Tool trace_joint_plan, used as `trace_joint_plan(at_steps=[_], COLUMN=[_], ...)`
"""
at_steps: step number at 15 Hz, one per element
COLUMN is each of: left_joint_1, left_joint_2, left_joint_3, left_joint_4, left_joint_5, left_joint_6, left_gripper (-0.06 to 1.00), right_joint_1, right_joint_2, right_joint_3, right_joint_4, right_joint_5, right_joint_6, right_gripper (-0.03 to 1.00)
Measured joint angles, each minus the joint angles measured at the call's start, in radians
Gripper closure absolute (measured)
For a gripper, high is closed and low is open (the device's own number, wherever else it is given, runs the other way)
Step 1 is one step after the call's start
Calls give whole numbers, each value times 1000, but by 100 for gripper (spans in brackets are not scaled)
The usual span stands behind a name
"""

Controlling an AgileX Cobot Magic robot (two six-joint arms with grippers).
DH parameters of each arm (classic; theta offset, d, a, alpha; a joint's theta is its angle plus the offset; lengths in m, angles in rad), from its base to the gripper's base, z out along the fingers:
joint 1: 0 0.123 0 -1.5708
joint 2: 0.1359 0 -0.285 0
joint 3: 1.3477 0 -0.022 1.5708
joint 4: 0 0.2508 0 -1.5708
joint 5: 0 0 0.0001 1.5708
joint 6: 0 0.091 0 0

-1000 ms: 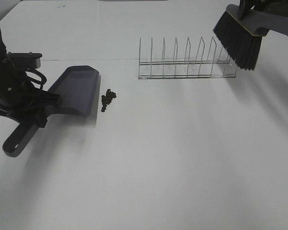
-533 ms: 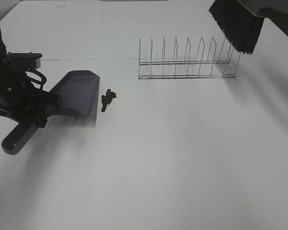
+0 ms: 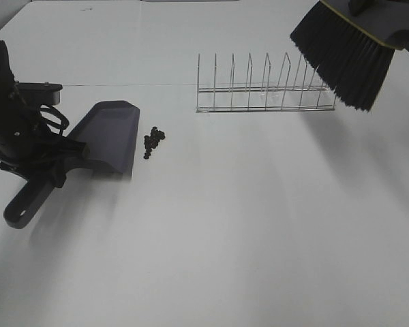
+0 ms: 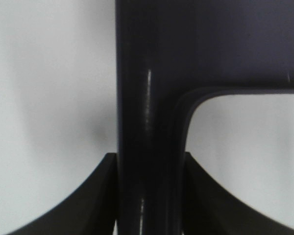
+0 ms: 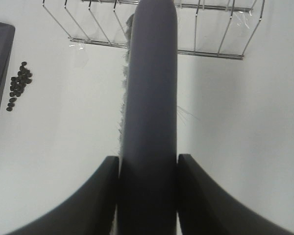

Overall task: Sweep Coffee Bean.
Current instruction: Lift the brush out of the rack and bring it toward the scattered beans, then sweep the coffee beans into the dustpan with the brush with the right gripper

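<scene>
A small heap of dark coffee beans [image 3: 152, 142] lies on the white table, just right of the lip of the grey-purple dustpan [image 3: 110, 133]. The beans also show in the right wrist view [image 5: 18, 85]. My left gripper [image 3: 58, 160] is shut on the dustpan handle [image 4: 147, 147], and the pan rests on the table. My right gripper [image 5: 148, 166] is shut on the brush handle [image 5: 151, 98]. It holds the brush [image 3: 342, 56] with black bristles high above the right end of the wire rack, far from the beans.
A wire plate rack [image 3: 264, 88] stands at the back, between the brush and the beans; it also shows in the right wrist view [image 5: 206, 29]. The table's far edge [image 3: 191, 3] runs along the top.
The brush has moved up and nearer the camera over the rack's right end, and now looks larger. The dustpan and left arm have shifted slightly; the beans have not moved.
</scene>
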Motion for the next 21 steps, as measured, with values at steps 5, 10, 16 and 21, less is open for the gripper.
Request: trace_joint_plan(at_steps=[5,10,16,21], left_joint_1=[-8,-62,-62,-62], left_joint_2=[59,88,105,111], left_joint_3=[9,11,2,-3], left_joint_4=[20,23,21,16], left_joint_5=[-16,4,18,30], left_joint_6=[-37,-70,-71,-71], left_gripper=[62,62,62,62], right_joint_1=[148,264,309,479], right_joint_2=[-14,87,241,413], right_joint_3=[273,336,311,69], right_joint_4=[-79,-173,-177,-174], right_joint_5=[-272,-398,-450,-351], right_joint_6=[-6,99,101,147], right_gripper=[70,70,70,70])
